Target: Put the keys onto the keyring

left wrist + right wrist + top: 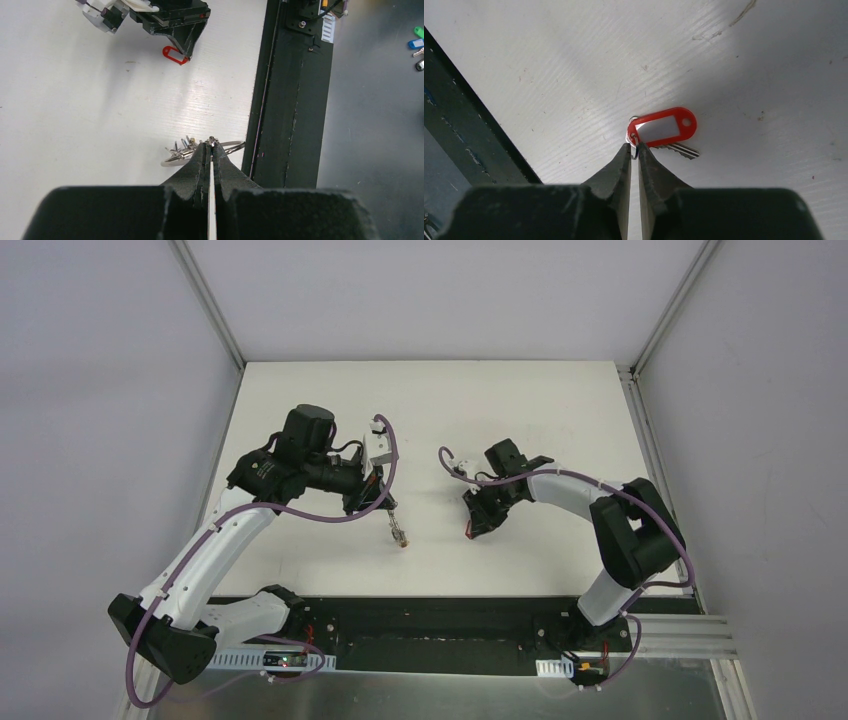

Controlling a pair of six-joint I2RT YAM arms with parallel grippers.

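Note:
My left gripper (212,143) is shut on the thin silver keyring (172,161). The ring sticks out on both sides of the fingertips, with a bunch of silver keys (183,146) on it. From above, the keyring (400,535) hangs just below the left gripper (388,512), above the table's near middle. My right gripper (634,148) is shut on the small split ring of a silver key with a red tag (664,127). The key's blade (680,149) lies under the tag, at or just above the table. The right gripper (471,528) stands a short way right of the keyring.
A black base rail (285,100) runs along the white table's (430,410) near edge, close in front of the keyring. Beyond it, on a grey surface, lie small green (419,31) and blue (415,44) tags. Grey walls enclose the table on three sides.

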